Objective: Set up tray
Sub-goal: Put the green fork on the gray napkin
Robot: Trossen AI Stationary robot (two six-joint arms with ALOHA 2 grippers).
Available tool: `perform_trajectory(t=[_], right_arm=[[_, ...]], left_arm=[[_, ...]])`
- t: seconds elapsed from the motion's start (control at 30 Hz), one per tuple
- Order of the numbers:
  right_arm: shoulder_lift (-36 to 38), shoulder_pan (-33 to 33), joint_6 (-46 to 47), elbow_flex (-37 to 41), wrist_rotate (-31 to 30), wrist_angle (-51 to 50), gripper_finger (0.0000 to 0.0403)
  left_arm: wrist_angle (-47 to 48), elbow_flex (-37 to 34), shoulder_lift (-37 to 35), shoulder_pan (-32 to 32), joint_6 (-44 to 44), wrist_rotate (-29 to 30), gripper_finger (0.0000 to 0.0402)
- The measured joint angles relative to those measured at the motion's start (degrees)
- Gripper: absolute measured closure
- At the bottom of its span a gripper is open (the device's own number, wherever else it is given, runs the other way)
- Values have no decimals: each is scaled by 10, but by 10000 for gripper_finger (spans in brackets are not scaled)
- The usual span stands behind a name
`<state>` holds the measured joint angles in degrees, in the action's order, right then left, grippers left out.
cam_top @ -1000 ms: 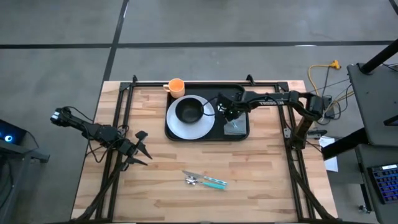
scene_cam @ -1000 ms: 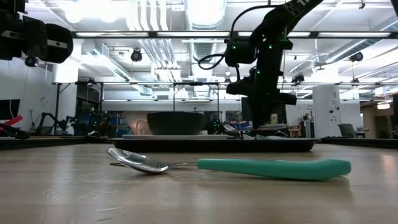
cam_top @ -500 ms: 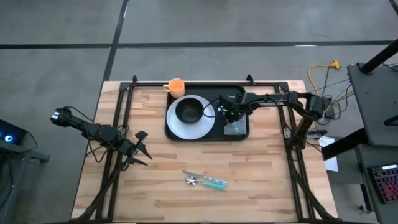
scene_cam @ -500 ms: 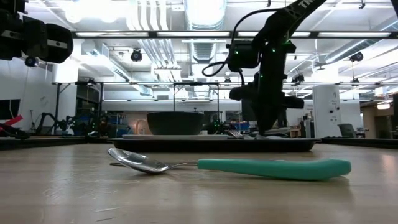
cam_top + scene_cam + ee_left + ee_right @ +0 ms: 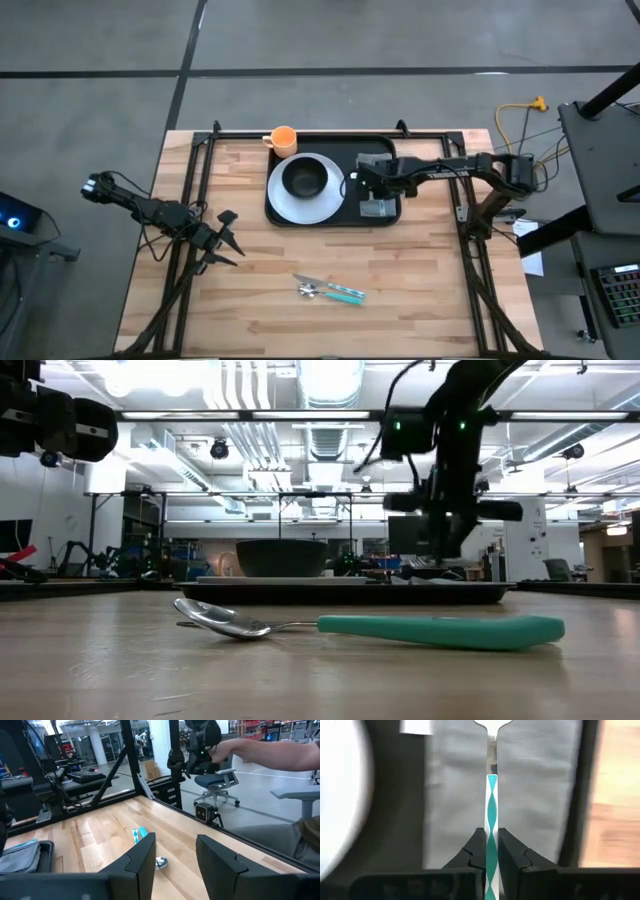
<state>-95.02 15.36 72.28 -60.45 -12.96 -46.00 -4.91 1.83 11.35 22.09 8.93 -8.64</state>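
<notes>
The black tray (image 5: 385, 150) lies at the table's far middle. On it sit a white plate (image 5: 300, 207) with a dark bowl (image 5: 304, 178) and, on its right part, a grey napkin (image 5: 379, 209). My right gripper (image 5: 365, 182) hovers over the napkin (image 5: 535, 795), shut on a teal-handled utensil (image 5: 491, 795); the utensil's head is cut off at the picture's edge. My left gripper (image 5: 228, 240) waits open near the table's left edge. A teal-handled spoon (image 5: 450, 630) and one more teal utensil (image 5: 345, 293) lie on the wood toward the near edge. My right gripper pinches the utensil's teal handle (image 5: 491, 817) between its two fingers (image 5: 476, 845). The fingers lie along the handle, and the silver neck (image 5: 491, 750) reaches out past them over the napkin. Whether the far end touches the napkin, I cannot tell.
An orange cup (image 5: 284, 138) stands on the tray's far left corner. Black frame rails (image 5: 200, 190) run along the table's left, right and far sides. Bare wood (image 5: 420, 270) stretches between the tray and the near edge, apart from the two utensils.
My right arm has swung a little toward the table's near edge above the tray's right part, and its wrist has turned. It stays shut on the utensil. In the low view the gripper has shifted to the right.
</notes>
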Motion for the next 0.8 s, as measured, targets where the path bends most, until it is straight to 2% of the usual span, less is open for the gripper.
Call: perform_trajectory(t=[0.2,0.8], right_arm=[[16,-6,5,1,-7,52,390],[-47,26,-22,11,-5,89,390]], left_arm=[[0,0,0,0,0,0,279],[0,0,0,0,0,0,279]])
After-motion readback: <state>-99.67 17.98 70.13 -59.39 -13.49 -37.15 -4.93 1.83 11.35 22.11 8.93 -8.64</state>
